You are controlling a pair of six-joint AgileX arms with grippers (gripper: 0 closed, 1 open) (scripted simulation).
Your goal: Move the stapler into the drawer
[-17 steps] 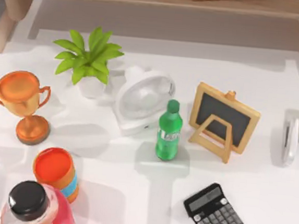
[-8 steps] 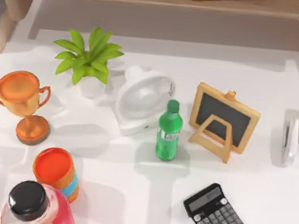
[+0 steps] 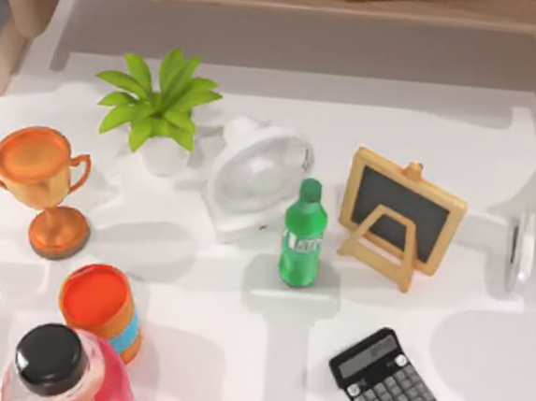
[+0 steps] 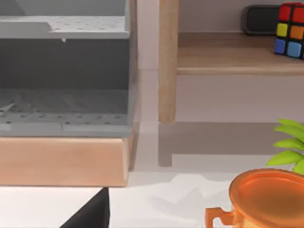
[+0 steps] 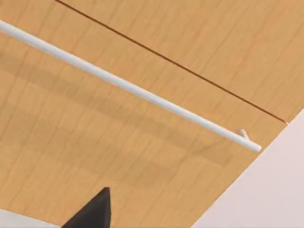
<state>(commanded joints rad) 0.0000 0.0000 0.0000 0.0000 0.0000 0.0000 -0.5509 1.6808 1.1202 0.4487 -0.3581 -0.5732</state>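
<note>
Step, I judge: drawer not yet opened | stapler (image 3: 522, 251) untouched at table (image 3: 236, 348) right edge | right gripper (image 5: 90, 213) faces drawer front (image 5: 142, 156); next: take white handle (image 5: 128, 85), pull straight | left gripper (image 4: 90, 213) parked left | grip state, both: cannot tell | grey compartment (image 4: 61, 104): nothing seen inside

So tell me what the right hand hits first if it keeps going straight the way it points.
Probably the wooden drawer front, around its white bar handle; the right wrist view faces that panel squarely with nothing between. How far off it lies is unclear.

White stapler (image 3: 522, 252), table's right edge
</note>
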